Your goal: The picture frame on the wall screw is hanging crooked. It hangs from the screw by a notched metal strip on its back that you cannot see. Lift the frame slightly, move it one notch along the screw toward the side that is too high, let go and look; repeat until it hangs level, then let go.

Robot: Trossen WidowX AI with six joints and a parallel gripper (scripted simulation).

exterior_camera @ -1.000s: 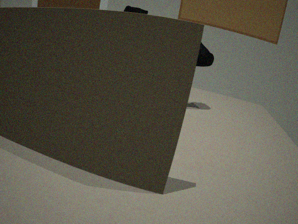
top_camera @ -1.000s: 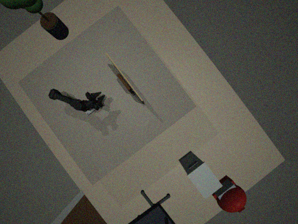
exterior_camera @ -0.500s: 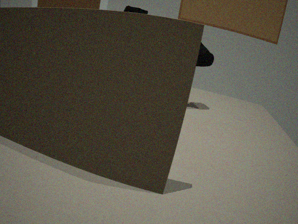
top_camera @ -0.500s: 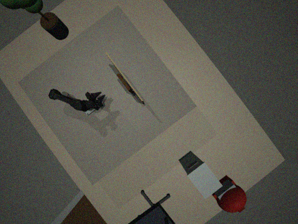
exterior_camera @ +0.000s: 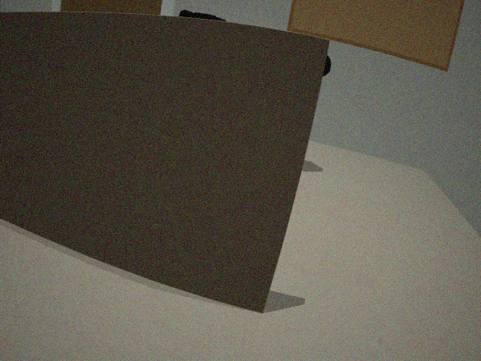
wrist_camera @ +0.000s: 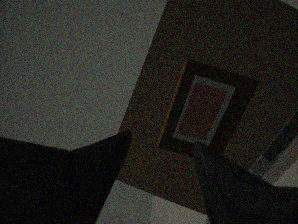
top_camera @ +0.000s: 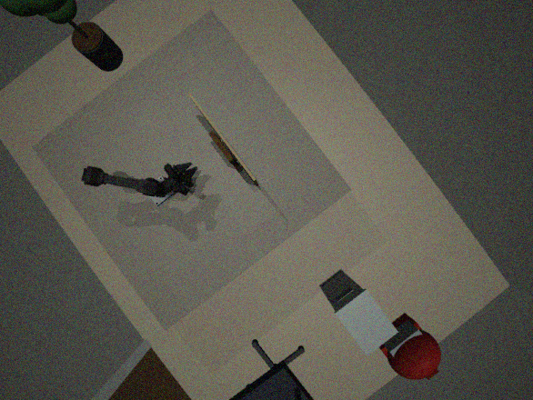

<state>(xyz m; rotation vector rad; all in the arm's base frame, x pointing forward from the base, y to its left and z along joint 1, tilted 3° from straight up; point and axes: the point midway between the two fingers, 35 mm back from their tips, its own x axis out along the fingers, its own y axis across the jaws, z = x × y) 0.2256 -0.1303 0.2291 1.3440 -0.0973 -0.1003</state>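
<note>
The picture frame hangs on the near face of a thin upright wall panel. The top view shows both edge-on from above; the exterior view shows only the panel's brown back. In the dim wrist view the frame has a dark border around a reddish picture, and its long side runs nearly parallel to the panel's edge. My gripper is open and empty. It stands a short way in front of the frame, apart from it, pointing at it. The screw and the notched strip are hidden.
The panel stands on a grey mat on a beige table. A potted plant stands at one corner. A white and grey box, a red object and a dark stand sit along the other end.
</note>
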